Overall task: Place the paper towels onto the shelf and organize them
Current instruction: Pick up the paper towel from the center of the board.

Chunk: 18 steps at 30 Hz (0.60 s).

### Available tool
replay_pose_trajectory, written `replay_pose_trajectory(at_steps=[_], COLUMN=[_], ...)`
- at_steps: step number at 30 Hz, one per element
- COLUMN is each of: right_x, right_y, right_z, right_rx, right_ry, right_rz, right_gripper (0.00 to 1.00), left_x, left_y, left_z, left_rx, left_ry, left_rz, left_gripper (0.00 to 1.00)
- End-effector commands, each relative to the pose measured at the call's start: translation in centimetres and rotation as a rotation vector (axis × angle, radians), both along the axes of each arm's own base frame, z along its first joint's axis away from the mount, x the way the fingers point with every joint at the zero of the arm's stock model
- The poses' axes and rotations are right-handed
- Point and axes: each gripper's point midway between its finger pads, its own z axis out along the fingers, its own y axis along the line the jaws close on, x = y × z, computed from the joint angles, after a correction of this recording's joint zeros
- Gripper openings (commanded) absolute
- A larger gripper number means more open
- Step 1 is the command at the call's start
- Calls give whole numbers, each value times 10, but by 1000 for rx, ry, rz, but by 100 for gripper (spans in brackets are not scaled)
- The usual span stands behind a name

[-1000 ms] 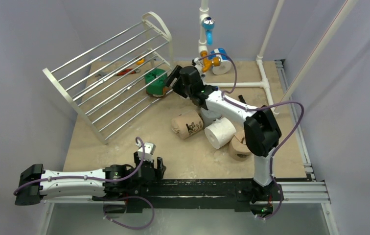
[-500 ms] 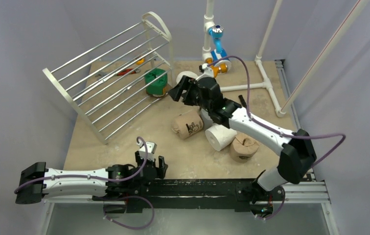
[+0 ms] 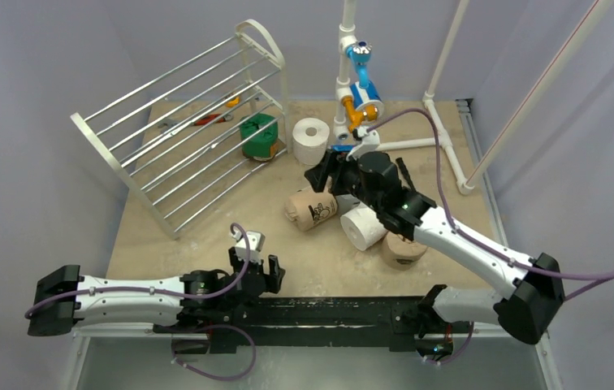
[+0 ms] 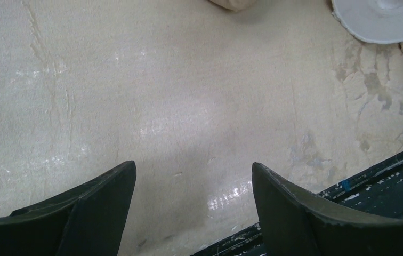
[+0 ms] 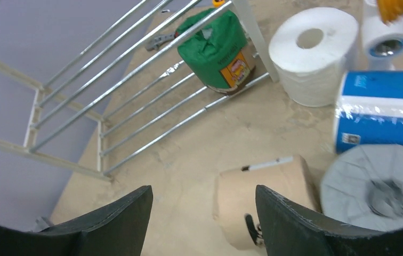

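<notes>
White pipe frame [image 3: 342, 88] beside blue-white roll [image 5: 383, 109]

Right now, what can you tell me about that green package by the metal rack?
The green roll is a cylinder in crinkly green wrapping, plastic by its look, with an orange and white label on its side. It stands on end on the lower silver rods of the shelf, near its arched end. A plain white roll stands apart beside it.
</notes>
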Motion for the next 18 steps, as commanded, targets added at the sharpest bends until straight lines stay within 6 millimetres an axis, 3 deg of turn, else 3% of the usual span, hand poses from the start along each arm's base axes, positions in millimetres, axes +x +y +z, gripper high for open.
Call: replay_pose_trajectory(at_steps=[1,9,14,18], right_x=[-20,-59,-60,-54], right_y=[-38,-90,-145,-152], right_z=[11,-1,-25,-42], right_rx=[-43,-137,-184,-149], right_ry=[-109,-105,-24,38], right_rz=[-31,-61,-304,-314], right_gripper=[72,79,83,83], left_x=[8,14,16,14], left_y=[-8,-10,-19,-27], left_z=[22,31,36,39], left_rx=[-75,-98,-145,-167], left_ry=[-56,-98,-107,-109], left_rz=[23,40,38,3], left_gripper=[79,82,83,84])
